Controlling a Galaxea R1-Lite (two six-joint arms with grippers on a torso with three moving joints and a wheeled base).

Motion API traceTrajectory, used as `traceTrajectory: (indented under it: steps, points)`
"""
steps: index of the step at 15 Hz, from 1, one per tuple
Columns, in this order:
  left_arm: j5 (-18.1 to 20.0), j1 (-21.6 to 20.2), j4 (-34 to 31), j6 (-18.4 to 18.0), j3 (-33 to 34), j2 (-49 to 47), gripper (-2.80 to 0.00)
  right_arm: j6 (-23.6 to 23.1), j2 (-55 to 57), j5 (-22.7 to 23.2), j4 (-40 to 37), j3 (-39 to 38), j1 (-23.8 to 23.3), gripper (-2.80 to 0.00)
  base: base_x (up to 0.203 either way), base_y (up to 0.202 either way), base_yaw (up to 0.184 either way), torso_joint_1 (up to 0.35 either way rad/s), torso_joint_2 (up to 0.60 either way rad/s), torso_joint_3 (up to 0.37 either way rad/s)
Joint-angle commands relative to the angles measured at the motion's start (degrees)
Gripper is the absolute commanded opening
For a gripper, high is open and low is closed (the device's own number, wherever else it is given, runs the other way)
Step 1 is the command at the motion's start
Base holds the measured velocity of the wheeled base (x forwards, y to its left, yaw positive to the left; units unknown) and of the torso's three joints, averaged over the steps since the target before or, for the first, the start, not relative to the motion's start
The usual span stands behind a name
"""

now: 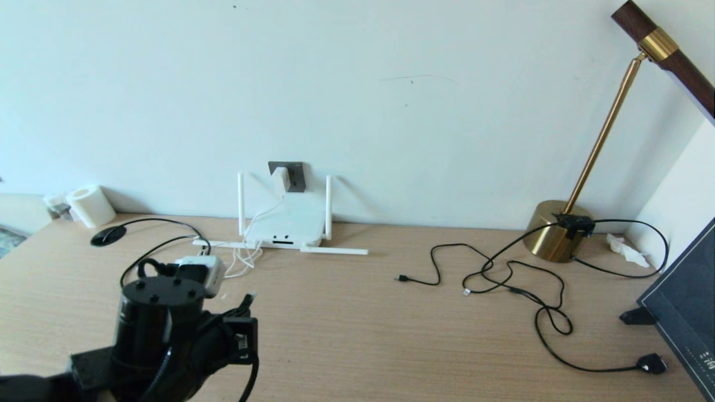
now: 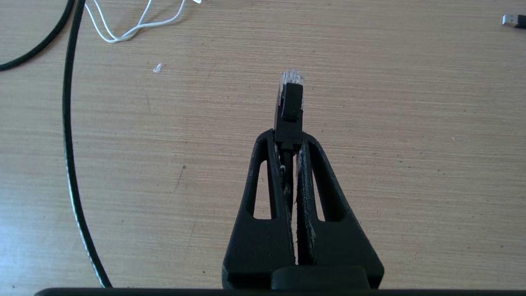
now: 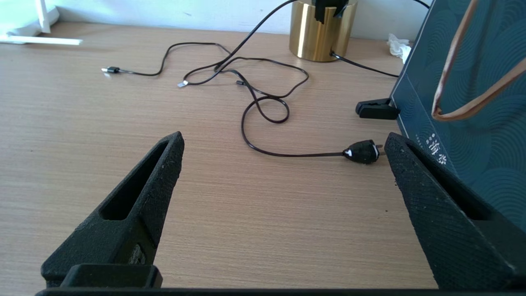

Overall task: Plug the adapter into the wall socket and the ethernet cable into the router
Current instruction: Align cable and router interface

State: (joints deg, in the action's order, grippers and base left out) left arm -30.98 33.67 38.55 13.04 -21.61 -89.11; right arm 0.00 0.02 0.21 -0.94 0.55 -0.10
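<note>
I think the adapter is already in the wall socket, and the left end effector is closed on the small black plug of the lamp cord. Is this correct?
Not quite. The adapter does sit in the wall socket, but the left end effector is closed on the ethernet cable, with its clear-tipped plug sticking out past the fingertips. The left wrist view shows this.

Brass desk lamp (image 1: 560, 231) is standing at the desk's (image 1: 357, 312) far right near the wall. Thin black cords (image 1: 503, 276) are lying looped beside its base, one ending in a small black plug (image 3: 362, 151). A white roll (image 1: 90, 205), possibly tissue, is sitting far left. A dark board (image 3: 472, 102) is leaning at the right edge.
</note>
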Motion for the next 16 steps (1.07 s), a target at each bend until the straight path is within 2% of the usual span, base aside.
traceTrajectory:
  steps: [1,2,5,9,13,16]
  points:
    - [-0.2,0.1,1.2,-0.1,1.8,0.5,-2.8,-0.4,0.0,0.1,0.0,0.0,0.0,0.0,0.0,0.0,0.0,0.0,0.0,0.0]
    - [-0.3,1.0,1.9,-0.5,2.0,0.7,-2.8,-2.2,0.0,0.3,0.0,-0.1,0.0,0.0,0.0,0.0,0.0,0.0,0.0,0.0]
    - [-0.6,1.2,2.1,0.0,-0.1,1.2,-2.8,-0.2,0.0,0.1,0.0,0.0,0.0,0.0,0.0,0.0,0.0,0.0,0.0,0.0]
    - [-0.6,1.5,2.1,5.6,-1.4,-1.4,-2.8,0.0,0.0,0.1,0.0,0.0,0.0,0.0,0.0,0.0,0.0,0.0,0.0,0.0]
    - [-0.8,1.5,2.1,6.3,-1.3,-1.5,-2.8,0.0,0.0,0.1,0.0,0.0,0.0,0.0,0.0,0.0,0.0,0.0,0.0,0.0]
    - [-0.8,2.0,2.1,9.2,-1.7,-2.1,-2.8,0.0,0.0,0.1,0.0,0.0,0.0,0.0,0.0,0.0,0.0,0.0,0.0,0.0]
